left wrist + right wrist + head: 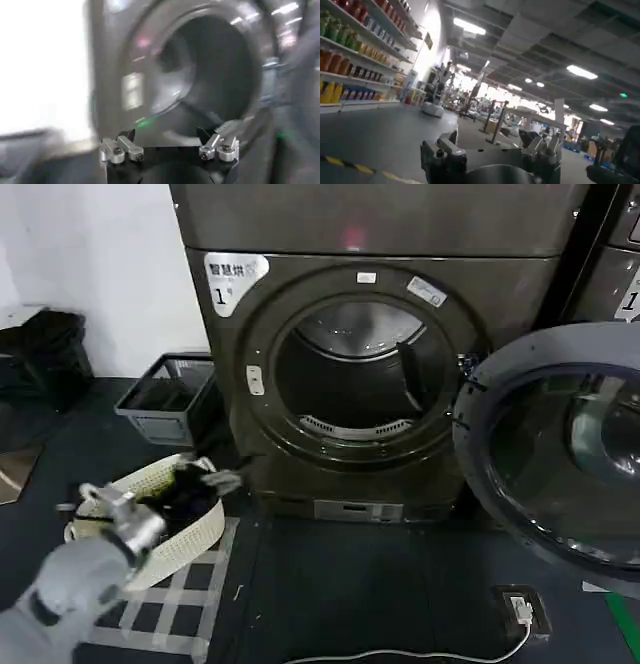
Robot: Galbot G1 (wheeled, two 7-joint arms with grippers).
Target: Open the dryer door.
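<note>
- Dryer door (556, 454) is swung wide on its hinge, well right of the left pincer (205, 480), so the task looks done.
- Dryer (370, 364) drum is exposed, ahead of and above that pincer.
- Left pincer is held low over a laundry basket (190, 534), jaws apart, nothing gripped; prob. pulled clear of the door's swing.
- Right pincer (490, 150): open, empty, aimed into the room, idle.

Dryer door (560, 454) swung wide open at right; dryer (370, 364) drum exposed; left gripper (205, 479) low, over white basket (195, 534)

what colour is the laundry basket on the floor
Cream-white basket, clearest in the head view.
</note>
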